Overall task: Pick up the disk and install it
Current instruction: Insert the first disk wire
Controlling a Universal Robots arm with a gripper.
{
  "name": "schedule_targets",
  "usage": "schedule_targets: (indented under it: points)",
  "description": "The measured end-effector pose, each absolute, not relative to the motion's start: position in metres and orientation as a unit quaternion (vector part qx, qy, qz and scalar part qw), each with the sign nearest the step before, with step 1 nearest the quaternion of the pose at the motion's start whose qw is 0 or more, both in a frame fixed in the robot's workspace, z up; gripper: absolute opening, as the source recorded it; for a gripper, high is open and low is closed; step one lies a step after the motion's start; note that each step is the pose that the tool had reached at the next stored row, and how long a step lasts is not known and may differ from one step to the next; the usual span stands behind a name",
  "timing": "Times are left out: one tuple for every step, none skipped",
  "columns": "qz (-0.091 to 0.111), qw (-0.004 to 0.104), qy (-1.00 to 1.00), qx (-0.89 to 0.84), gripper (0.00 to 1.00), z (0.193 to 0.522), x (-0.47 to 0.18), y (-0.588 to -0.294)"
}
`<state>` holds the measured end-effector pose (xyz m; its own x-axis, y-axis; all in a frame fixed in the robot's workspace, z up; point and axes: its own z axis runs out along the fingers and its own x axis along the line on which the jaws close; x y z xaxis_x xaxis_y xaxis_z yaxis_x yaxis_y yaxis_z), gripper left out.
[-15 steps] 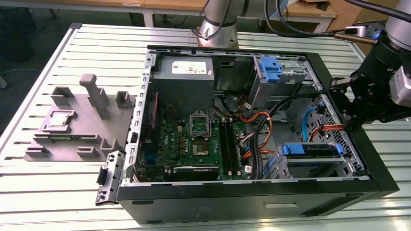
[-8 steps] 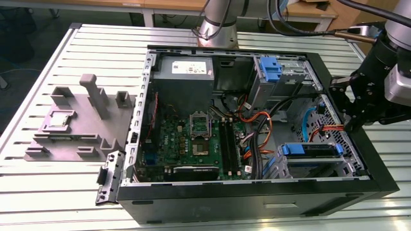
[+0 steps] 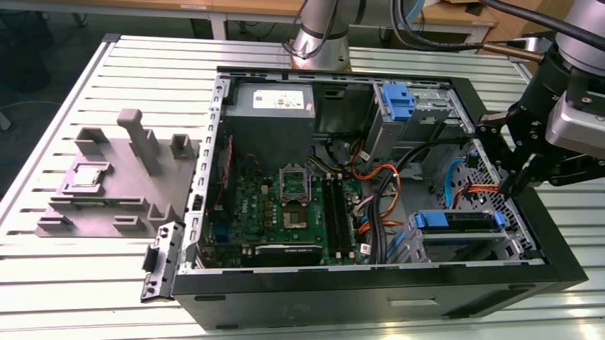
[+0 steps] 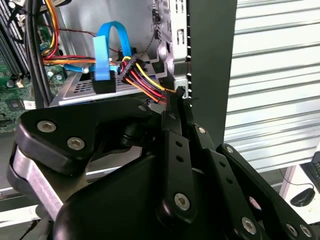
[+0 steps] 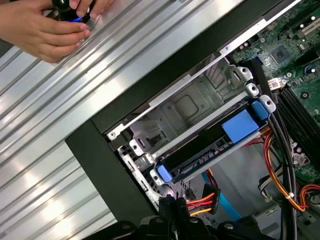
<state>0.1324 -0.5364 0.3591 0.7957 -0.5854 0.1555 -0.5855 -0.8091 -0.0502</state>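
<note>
The disk [image 5: 210, 147], a dark flat drive in a blue plastic carrier, sits in the metal drive cage [image 5: 185, 107] at the corner of the open computer case. In the exterior view the disk [image 3: 457, 221] lies in the bay at the case's lower right. My gripper [image 3: 511, 185] hangs just above the case's right wall, a little behind that bay. In both wrist views its black fingers [image 4: 176, 107] press together, shut, with nothing clearly between them. A bundle of red, yellow and orange power wires [image 5: 202, 202] runs right beside the fingertips [image 5: 167, 207].
A person's hands [image 5: 45, 25] rest on the slatted metal table [image 5: 60, 150] beside the case, holding a small dark object. The motherboard [image 3: 283, 212], cables, a blue ribbon cable [image 4: 107, 52] and a second blue carrier [image 3: 397, 103] crowd the case. A grey fixture [image 3: 113, 180] stands at the exterior view's left.
</note>
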Motion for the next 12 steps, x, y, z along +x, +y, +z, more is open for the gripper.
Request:
schedule_targets:
  points:
    - [0.082,0.000,-0.309,0.948,0.16,0.3591,0.1323,-0.5364]
    - [0.082,0.000,-0.309,0.948,0.16,0.3590,0.1323,-0.5364]
    - [0.082,0.000,-0.309,0.948,0.16,0.3591,0.1321,-0.5363]
    - [0.082,0.000,-0.309,0.948,0.16,0.3591,0.1319,-0.5363]
    - [0.082,0.000,-0.309,0.948,0.16,0.3591,0.1319,-0.5363]
    - [0.082,0.000,-0.309,0.948,0.16,0.3591,0.1319,-0.5363]
    - [0.082,0.000,-0.309,0.948,0.16,0.3591,0.1319,-0.5363]
    - [0.082,0.000,-0.309,0.948,0.16,0.3591,0.1319,-0.5363]
    - [0.082,0.000,-0.309,0.948,0.16,0.3591,0.1319,-0.5363]
    - [0.082,0.000,-0.309,0.948,0.16,0.3591,0.1319,-0.5363]
    - [0.082,0.000,-0.309,0.948,0.16,0.3591,0.1319,-0.5363]
    - [0.082,0.000,-0.309,0.948,0.16,0.3591,0.1319,-0.5363]
